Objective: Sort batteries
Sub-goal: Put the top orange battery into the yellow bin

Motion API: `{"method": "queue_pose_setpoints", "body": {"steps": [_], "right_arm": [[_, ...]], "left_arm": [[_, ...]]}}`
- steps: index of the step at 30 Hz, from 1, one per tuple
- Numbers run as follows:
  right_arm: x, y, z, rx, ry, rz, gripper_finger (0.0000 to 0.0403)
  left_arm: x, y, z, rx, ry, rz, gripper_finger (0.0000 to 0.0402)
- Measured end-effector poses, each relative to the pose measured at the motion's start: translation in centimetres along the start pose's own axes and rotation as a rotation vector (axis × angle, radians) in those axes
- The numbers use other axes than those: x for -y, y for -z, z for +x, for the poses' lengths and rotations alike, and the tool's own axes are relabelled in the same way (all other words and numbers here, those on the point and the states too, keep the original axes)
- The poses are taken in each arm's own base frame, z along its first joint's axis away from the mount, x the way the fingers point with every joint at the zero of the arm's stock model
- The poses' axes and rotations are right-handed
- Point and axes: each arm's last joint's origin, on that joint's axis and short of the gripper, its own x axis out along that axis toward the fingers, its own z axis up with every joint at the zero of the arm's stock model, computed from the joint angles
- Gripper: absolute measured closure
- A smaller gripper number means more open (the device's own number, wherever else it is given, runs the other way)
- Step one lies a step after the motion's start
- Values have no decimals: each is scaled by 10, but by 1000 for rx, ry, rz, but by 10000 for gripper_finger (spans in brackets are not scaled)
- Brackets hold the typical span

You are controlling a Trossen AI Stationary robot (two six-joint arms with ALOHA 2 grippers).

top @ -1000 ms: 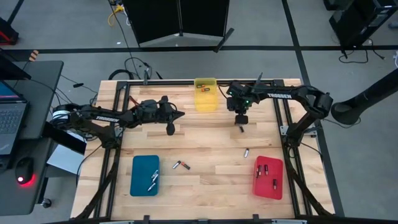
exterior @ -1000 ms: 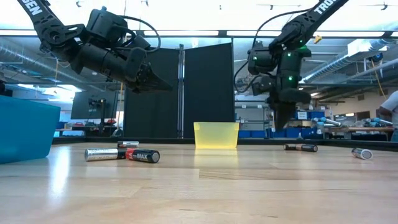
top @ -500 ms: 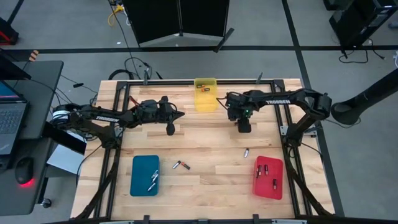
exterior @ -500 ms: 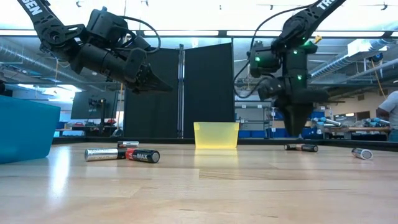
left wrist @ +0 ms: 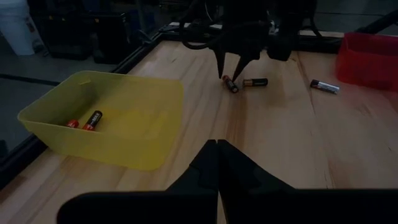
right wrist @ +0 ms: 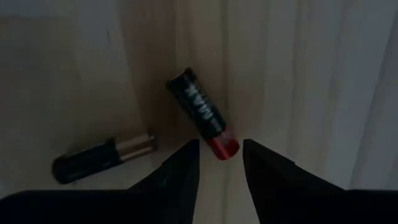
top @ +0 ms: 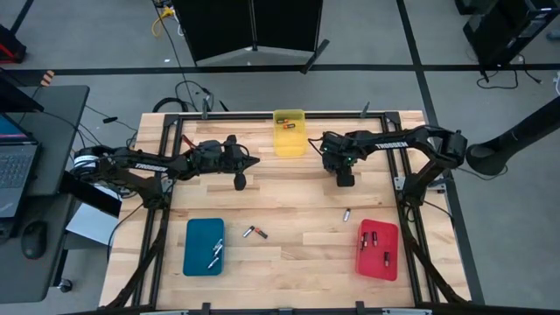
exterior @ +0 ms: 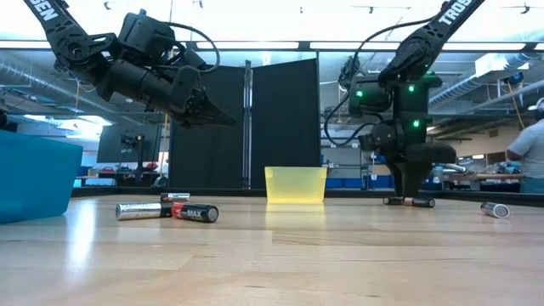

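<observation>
The surface (top: 289, 188) is a butcher-block top of pale wooden strips, framed by dark metal rails. On it sit three smooth plastic trays with rounded corners: a teal tray (top: 199, 248) at the near left with silvery cells in it, a red tray (top: 376, 251) at the near right holding dark cells, and a translucent yellow tray (top: 290, 133) at the far edge with two dark, red-ended cells inside.

The batteries are small, glossy cylinders. Loose ones lie in four places: a pair (top: 255, 233) end to end near the middle front, one silvery cell (top: 346, 213) just beyond the red tray, two dark cells under the right arm, and one cell behind the front pair, under the left arm.

The right arm reaches in from the right side, wrist bent straight down, its right tool (left wrist: 234, 65) just above the surface. Its fingers stand apart, straddling the red end of a dark battery (right wrist: 203, 114); a second dark cell (right wrist: 103, 158) lies just beside it.

The left arm stretches level over the surface's left half, raised well clear of it, its left tool (top: 251, 162) pressed together and holding nothing.
</observation>
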Motion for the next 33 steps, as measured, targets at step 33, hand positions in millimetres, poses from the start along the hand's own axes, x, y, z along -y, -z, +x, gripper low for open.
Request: {"method": "queue_pose_setpoints", "body": {"steps": [33], "right_arm": [[13,-18,-6,191,43,-77,268]], "left_arm": [[0,0,0,1,0,7,396]]}}
